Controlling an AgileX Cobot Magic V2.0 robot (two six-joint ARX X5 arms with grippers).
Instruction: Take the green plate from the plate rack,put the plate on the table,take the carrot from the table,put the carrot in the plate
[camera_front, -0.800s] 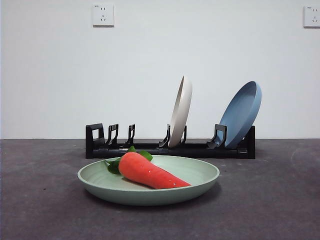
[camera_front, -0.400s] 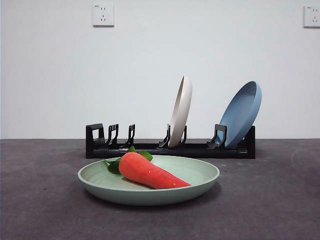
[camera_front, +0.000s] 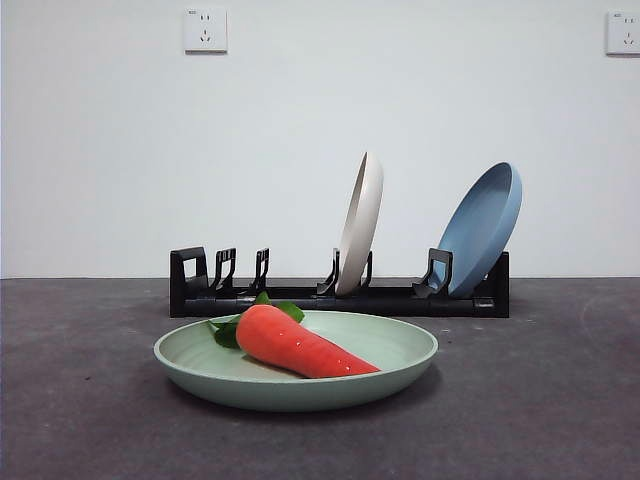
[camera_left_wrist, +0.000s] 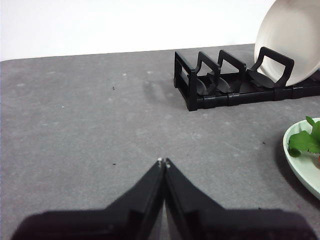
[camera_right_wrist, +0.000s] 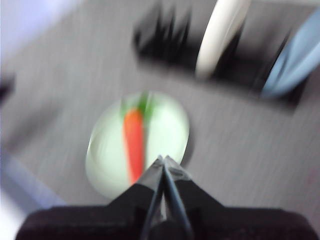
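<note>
Front + left wrist views sharp, evenly lit, bright white wall, no glare. Soft shadow under the green plate (camera_front: 296, 362) on the desk (camera_front: 540, 400); small highlights on the glossy carrot (camera_front: 300, 342). Right wrist view heavily motion-blurred: rack, plates, carrot all smeared, edges streaked.

A plain white wall (camera_front: 300, 130) fills the background. One white power socket (camera_front: 205, 30) is mounted at 11 o'clock; a second socket (camera_front: 622, 32) sits at 2 o'clock, cut by the frame edge. Lighting is even.
</note>
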